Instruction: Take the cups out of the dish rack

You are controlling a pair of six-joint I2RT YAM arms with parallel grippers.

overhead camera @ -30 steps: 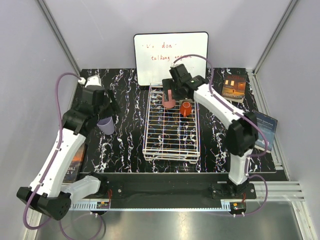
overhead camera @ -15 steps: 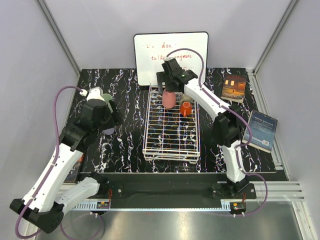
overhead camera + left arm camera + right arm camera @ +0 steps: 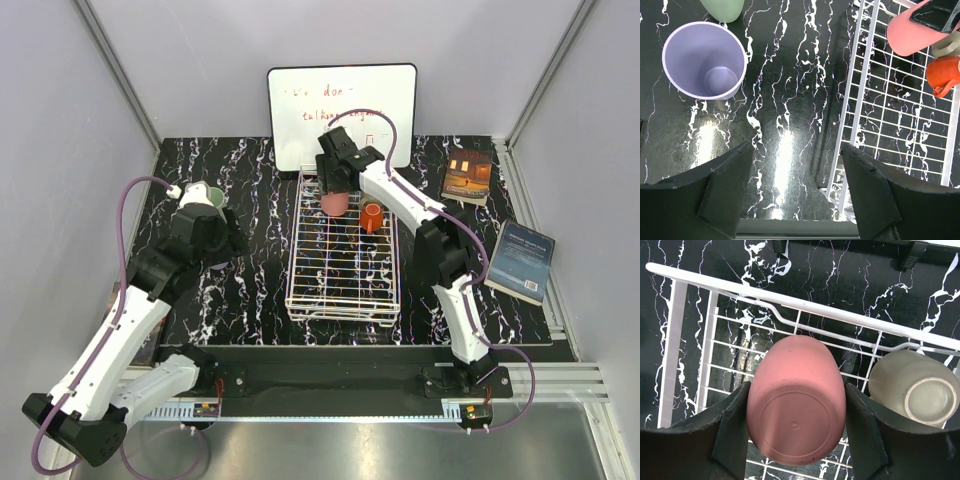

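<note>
1. The right pincer [image 3: 797, 390] is clamped on the pink cup [image 3: 795, 410], with one finger pressed against each side. The cup is bottom-up between the fingers, inside the rack [image 3: 790, 297] at its far end.
2. Just right of that pincer's right finger sits the beige cup [image 3: 920, 392], also bottom-up in the rack. I cannot tell whether it touches the finger.
3. The rack's far rail runs across just ahead of the right pincer, with the black marbled desk [image 3: 790, 75] beyond it.
4. The orange cup [image 3: 372, 216] stands in the rack just beside the beige cup, on the side towards the arm bases.
5. The left pincer [image 3: 796, 150] hangs over bare desk with its fingers wide apart and nothing between them.
6. Ahead of it and to its left, the lavender cup [image 3: 704, 62] stands upright on the desk, mouth up.
7. The green cup [image 3: 722, 7] is just beyond the lavender one, only partly seen from the wrist.
8. The rack's long side runs to the right of the left pincer, clear of its fingers.
</note>
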